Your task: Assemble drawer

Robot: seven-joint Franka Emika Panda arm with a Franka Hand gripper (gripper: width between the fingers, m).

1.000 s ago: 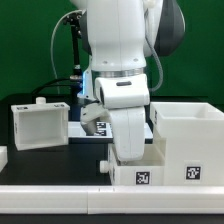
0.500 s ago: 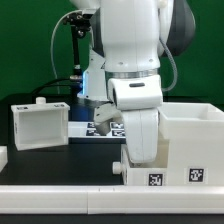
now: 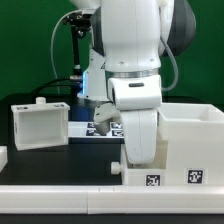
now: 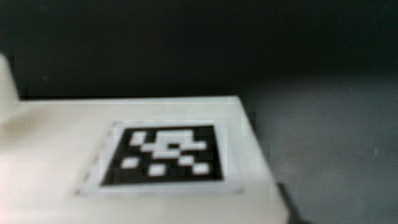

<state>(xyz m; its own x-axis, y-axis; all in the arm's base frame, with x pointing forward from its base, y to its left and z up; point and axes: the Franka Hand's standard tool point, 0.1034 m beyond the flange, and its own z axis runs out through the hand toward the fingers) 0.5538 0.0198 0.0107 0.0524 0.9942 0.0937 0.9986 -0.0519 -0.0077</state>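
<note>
Alignment matters most: the white plastic knobbed tray [image 3: 150, 178], under the gripper [image 3: 138, 160] whose jaws are hidden so their grip cannot be told, lies at the bench's near edge beside the large white cube-like casing [image 3: 188, 125] and should enter square and slowly.

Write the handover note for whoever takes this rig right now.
Gripper: down at the near tray, tips hidden by the arm; open or shut unclear.
Near tray sits against the casing, knob toward the exterior view's left; whether it has entered, cannot tell.
Second tray stands apart at the exterior view's left.
Done: no tray visibly seated.
Left: seat both trays.
</note>
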